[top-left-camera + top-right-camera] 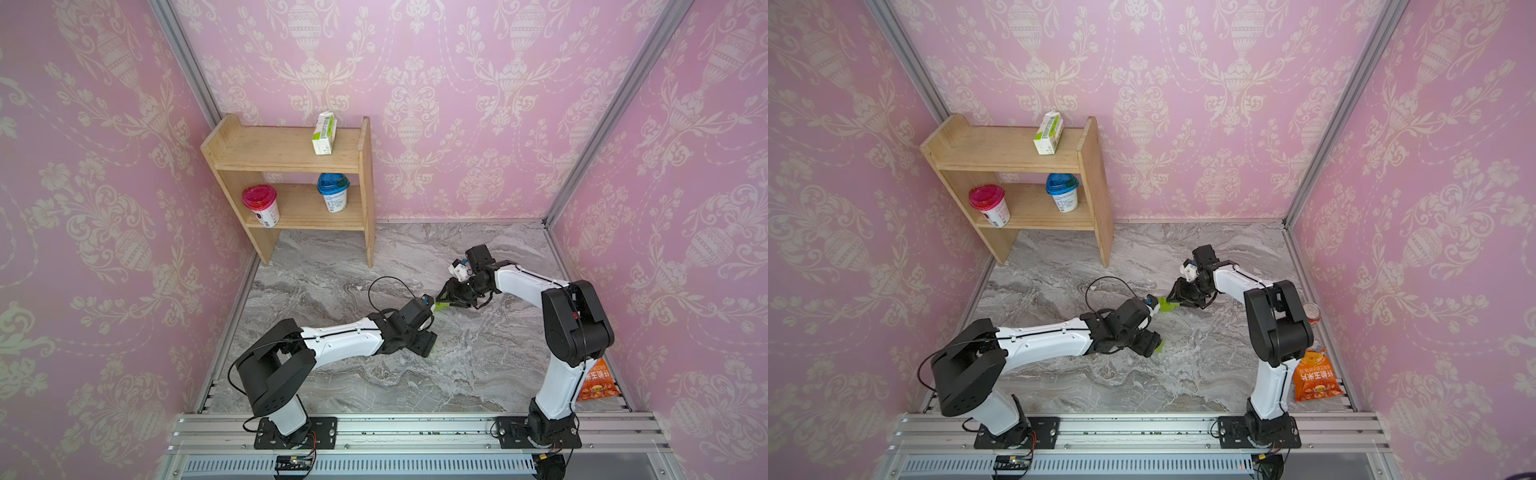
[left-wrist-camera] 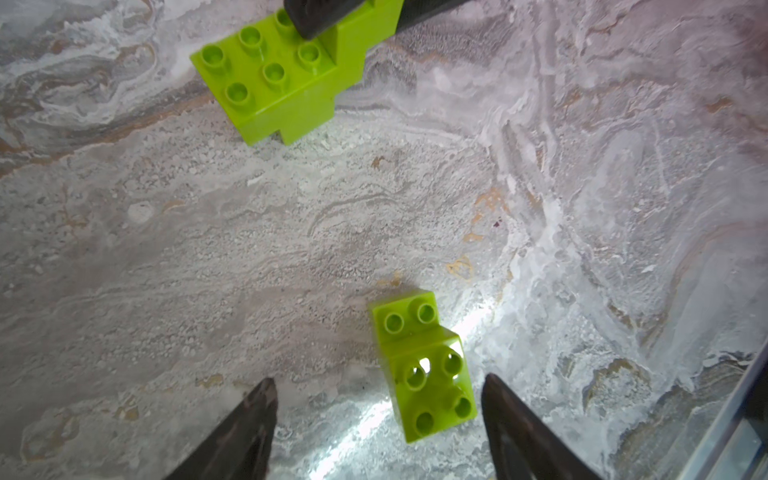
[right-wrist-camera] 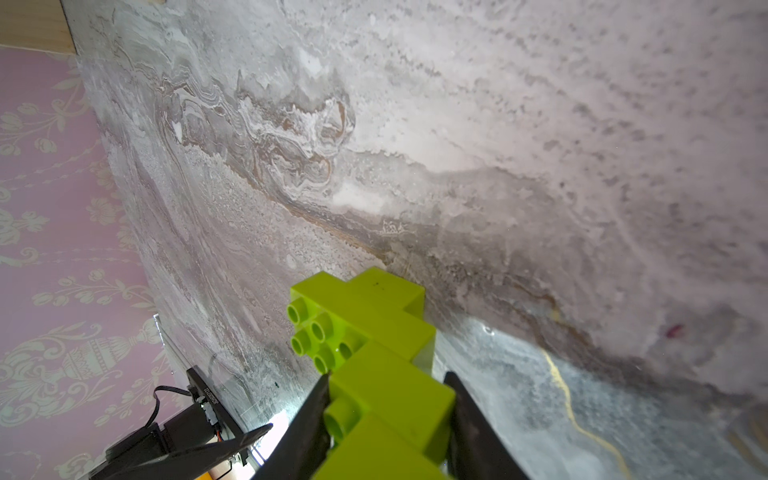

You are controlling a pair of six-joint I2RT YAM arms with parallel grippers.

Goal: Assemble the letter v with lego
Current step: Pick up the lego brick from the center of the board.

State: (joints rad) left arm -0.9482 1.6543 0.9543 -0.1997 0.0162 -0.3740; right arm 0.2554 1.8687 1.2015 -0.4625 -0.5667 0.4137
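You will find white link shells and black joint housings on the left arm (image 1: 340,340) and right arm (image 1: 519,279). A thin black cable (image 1: 388,277) loops off the left wrist. Black base plates (image 1: 326,430) appear screwed down. Fingers (image 2: 245,432): dark, tapered.

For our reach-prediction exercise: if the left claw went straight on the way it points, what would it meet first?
Probably the small two-brick lego piece, just ahead of the open left claw; depth is unclear, so the table beneath might come first.

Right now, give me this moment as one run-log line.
left tool: open, by loose two-brick piece on table | right tool: shut on stepped brick assembly | status: two pieces apart
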